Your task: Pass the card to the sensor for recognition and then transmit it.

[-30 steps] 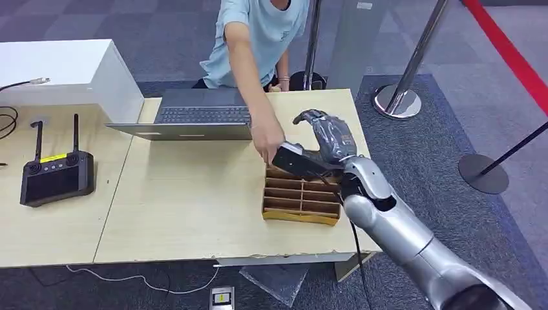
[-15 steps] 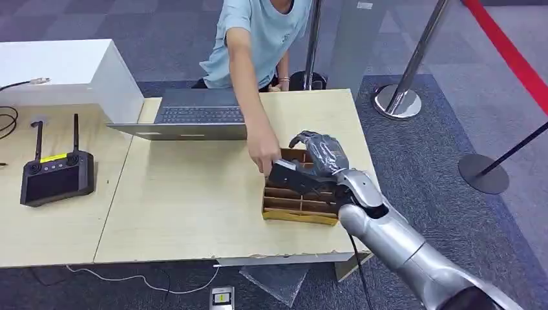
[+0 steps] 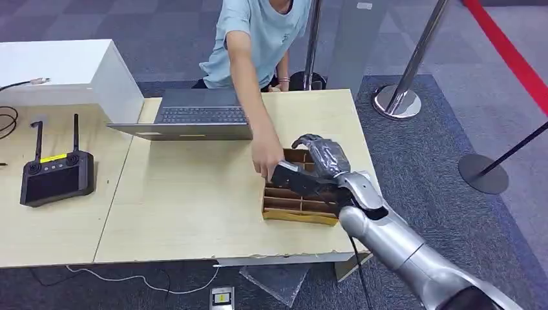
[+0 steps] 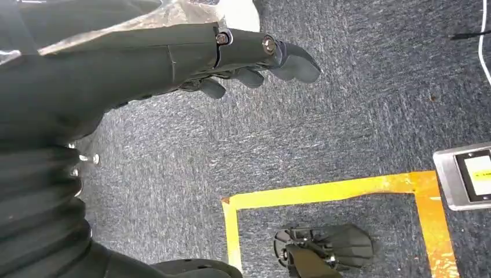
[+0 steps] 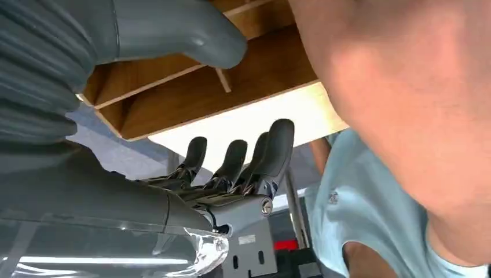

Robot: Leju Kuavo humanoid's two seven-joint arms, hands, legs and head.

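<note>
hovering over the wooden organizer, right hand now lower, fingers apart

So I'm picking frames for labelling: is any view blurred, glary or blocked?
Head view: sharp, evenly lit, soft shadows on the table. Right wrist view: the person's arm is very close and blurred, the right hand sharper. Left wrist view: sharp carpet, with glare on clear plastic above the left hand.

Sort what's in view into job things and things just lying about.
Job: right hand, wooden divider box beneath it, person's hand at the box's edge.
Lying about: laptop, black controller with antennas, white box, stanchion base.
</note>
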